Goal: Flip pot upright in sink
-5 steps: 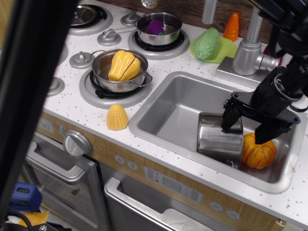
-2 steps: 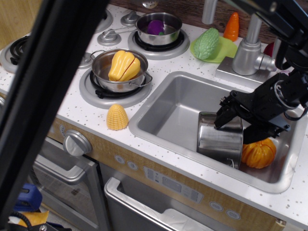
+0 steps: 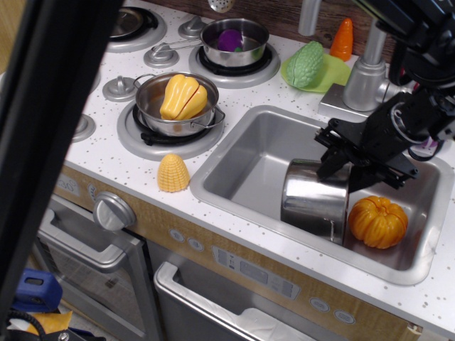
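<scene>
The shiny steel pot [image 3: 313, 200] is in the sink [image 3: 245, 153], at its front middle, tilted on its side with its rim toward the right. My black gripper [image 3: 347, 169] comes in from the right and is shut on the pot's upper rim, with one finger [image 3: 331, 163] over the rim's edge. The pot's opening and handles are mostly hidden behind the gripper. An orange pumpkin [image 3: 377, 222] lies in the sink just right of the pot, with a small gap between them.
A shallow steel pot with a yellow pepper [image 3: 178, 103] and a saucepan with a purple item [image 3: 234, 41] stand on the stove to the left. Yellow corn [image 3: 173, 172] lies on the counter. Faucet [image 3: 366, 74], green vegetable [image 3: 307, 64] and carrot [image 3: 343, 39] stand behind the sink. A dark bar [image 3: 50, 142] blocks the left foreground.
My gripper has moved left with the pot in it. The pot has shifted away from the pumpkin and tipped a little; a gap has opened between them.
</scene>
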Controlling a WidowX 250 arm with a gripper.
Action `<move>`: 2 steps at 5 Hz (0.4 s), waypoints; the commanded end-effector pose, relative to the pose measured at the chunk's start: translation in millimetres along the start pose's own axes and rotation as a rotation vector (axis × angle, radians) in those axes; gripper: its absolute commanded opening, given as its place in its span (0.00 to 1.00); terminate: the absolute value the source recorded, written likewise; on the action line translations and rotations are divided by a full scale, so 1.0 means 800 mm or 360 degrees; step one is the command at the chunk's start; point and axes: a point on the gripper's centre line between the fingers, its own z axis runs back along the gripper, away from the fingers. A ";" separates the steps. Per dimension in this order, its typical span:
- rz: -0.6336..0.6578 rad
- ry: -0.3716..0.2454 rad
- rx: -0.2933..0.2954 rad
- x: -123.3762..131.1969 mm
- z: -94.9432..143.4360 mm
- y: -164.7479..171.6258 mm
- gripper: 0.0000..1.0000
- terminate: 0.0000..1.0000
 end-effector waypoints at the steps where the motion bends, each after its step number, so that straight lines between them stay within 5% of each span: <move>1: 0.0039 -0.0084 -0.0095 0.018 0.013 0.013 0.00 0.00; 2: 0.0050 -0.0098 -0.0186 0.026 0.008 0.022 0.00 0.00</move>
